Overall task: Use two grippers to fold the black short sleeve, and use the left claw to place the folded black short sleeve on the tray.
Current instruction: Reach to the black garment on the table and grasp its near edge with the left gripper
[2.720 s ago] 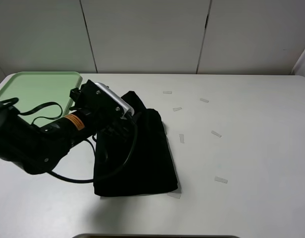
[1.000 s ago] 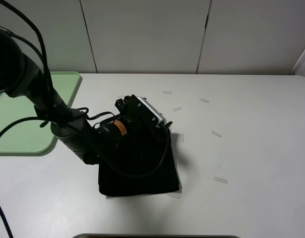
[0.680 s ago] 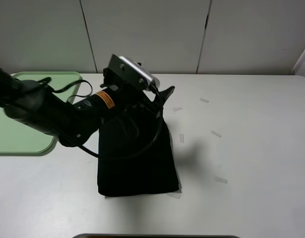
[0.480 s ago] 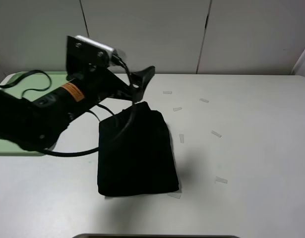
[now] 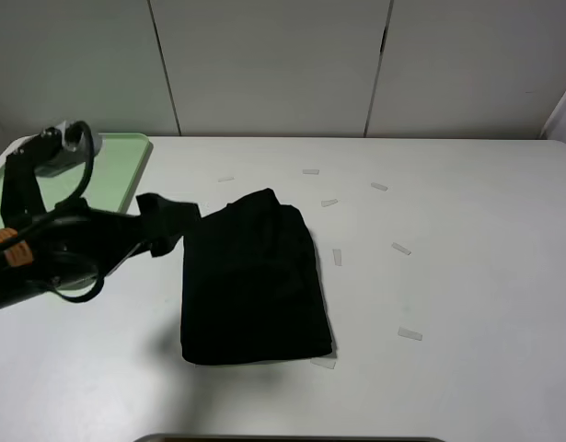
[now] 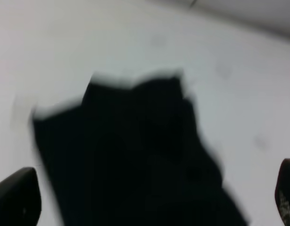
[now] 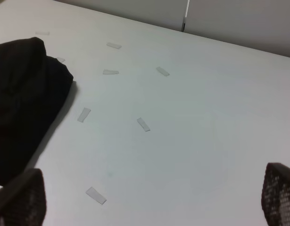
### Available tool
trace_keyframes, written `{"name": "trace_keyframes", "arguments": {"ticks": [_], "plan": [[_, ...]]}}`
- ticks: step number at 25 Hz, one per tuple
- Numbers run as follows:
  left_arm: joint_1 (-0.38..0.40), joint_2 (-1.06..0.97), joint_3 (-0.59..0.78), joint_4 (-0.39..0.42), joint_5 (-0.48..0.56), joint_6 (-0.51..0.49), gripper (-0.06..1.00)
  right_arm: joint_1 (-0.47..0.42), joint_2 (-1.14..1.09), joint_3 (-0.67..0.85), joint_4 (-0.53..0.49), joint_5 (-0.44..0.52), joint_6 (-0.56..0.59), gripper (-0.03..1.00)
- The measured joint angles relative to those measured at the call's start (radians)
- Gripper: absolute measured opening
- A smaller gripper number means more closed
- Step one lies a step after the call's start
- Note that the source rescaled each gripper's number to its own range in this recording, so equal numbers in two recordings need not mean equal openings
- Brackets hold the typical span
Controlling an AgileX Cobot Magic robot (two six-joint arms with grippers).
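The black short sleeve [image 5: 255,276] lies folded into a compact rectangle on the white table, and nothing touches it. My left claw [image 5: 170,226] hovers just off the shirt's far-left corner, jaws spread wide and empty, and its arm stretches off to the left. The left wrist view is blurred; in it the shirt [image 6: 135,150] lies ahead between the spread fingertips [image 6: 17,195]. The pale-green tray [image 5: 117,161] lies at the far left, partly behind that arm. My right gripper [image 7: 149,195] is open and empty, with the shirt's edge [image 7: 22,94] off to one side. The high view does not show it.
Several small strips of pale tape [image 5: 400,249] are scattered on the table to the right of the shirt; the right wrist view shows them too [image 7: 143,124]. A grey panelled wall [image 5: 375,64] runs along the table's far edge.
The left arm has lifted off the folded shirt and swung back to the left, toward the tray side. The shirt stays folded in place.
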Motion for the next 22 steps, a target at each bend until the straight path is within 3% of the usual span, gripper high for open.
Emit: {"name": "trace_keyframes", "arguments": {"ticks": [5, 10, 13, 15, 17, 22], "plan": [[0.000, -0.017, 0.015, 0.000, 0.198, -0.041, 1.00, 0.000, 0.000, 0.000, 0.000, 0.000, 0.000, 1.00], [0.000, -0.017, 0.015, -0.008, 0.240, -0.047, 1.00, 0.000, 0.000, 0.000, 0.000, 0.000, 0.000, 1.00], [0.000, -0.017, 0.015, -0.098, 0.273, -0.002, 1.00, 0.000, 0.000, 0.000, 0.000, 0.000, 0.000, 1.00], [0.000, -0.017, -0.002, -0.226, 0.332, 0.125, 1.00, 0.000, 0.000, 0.000, 0.000, 0.000, 0.000, 1.00], [0.000, -0.017, -0.027, -0.386, 0.410, 0.325, 0.99, 0.000, 0.000, 0.000, 0.000, 0.000, 0.000, 1.00], [0.000, -0.017, -0.081, -0.888, 0.516, 0.990, 0.99, 0.000, 0.000, 0.000, 0.000, 0.000, 0.000, 1.00]]}}
